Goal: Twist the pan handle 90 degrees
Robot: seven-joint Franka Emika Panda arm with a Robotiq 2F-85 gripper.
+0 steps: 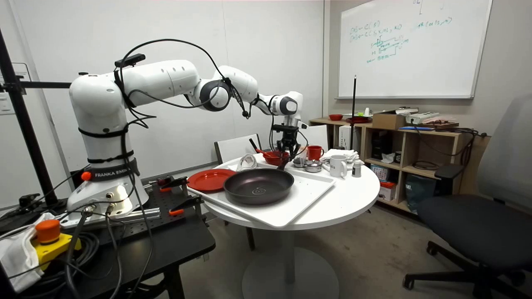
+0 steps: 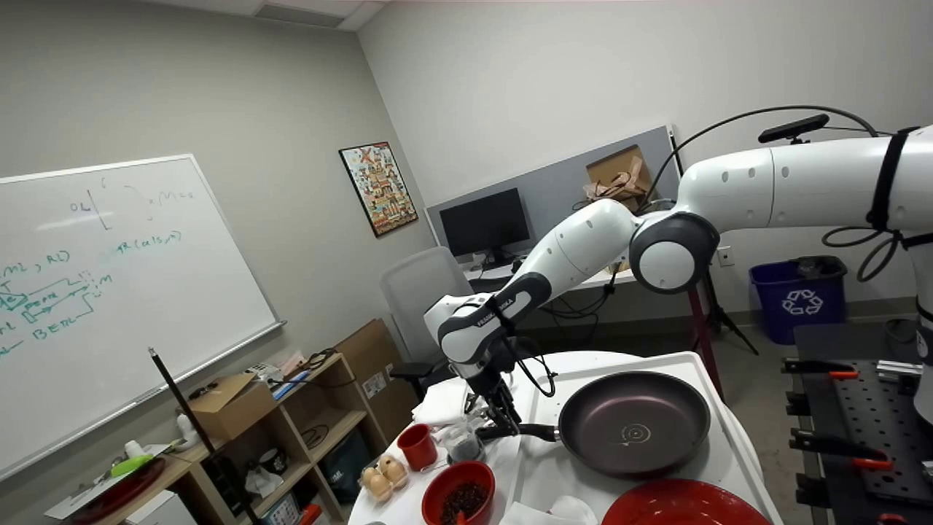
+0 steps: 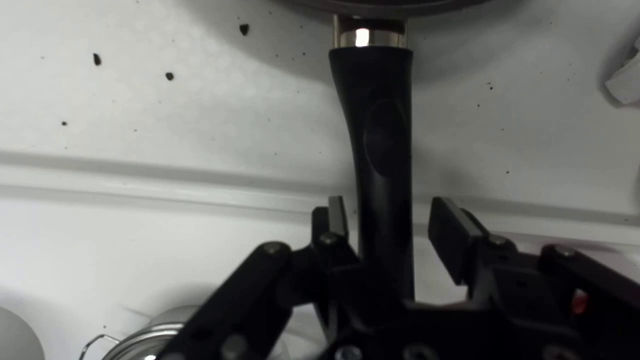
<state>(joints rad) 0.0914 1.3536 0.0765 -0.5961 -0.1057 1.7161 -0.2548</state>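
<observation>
The black frying pan (image 1: 258, 187) lies flat on a white tray (image 1: 309, 197); it also shows in an exterior view (image 2: 634, 423), and its rim edge shows in the wrist view (image 3: 390, 6). The dark pan handle (image 3: 384, 135) joins the pan by a shiny metal collar and reaches out over the tray's edge; it also shows in an exterior view (image 2: 538, 432). My gripper (image 3: 390, 220) is open. Its fingers stand on either side of the handle's outer part, with gaps on both sides. The handle's far end is hidden by the gripper body.
A red plate (image 1: 211, 180) lies beside the pan on the tray. Near the gripper stand a red bowl (image 2: 459, 493), a red mug (image 2: 418, 446), a clear cup (image 2: 463, 442), a metal tin (image 1: 313, 166) and a white mug (image 1: 338, 166). Eggs (image 2: 383, 477) sit near the table edge.
</observation>
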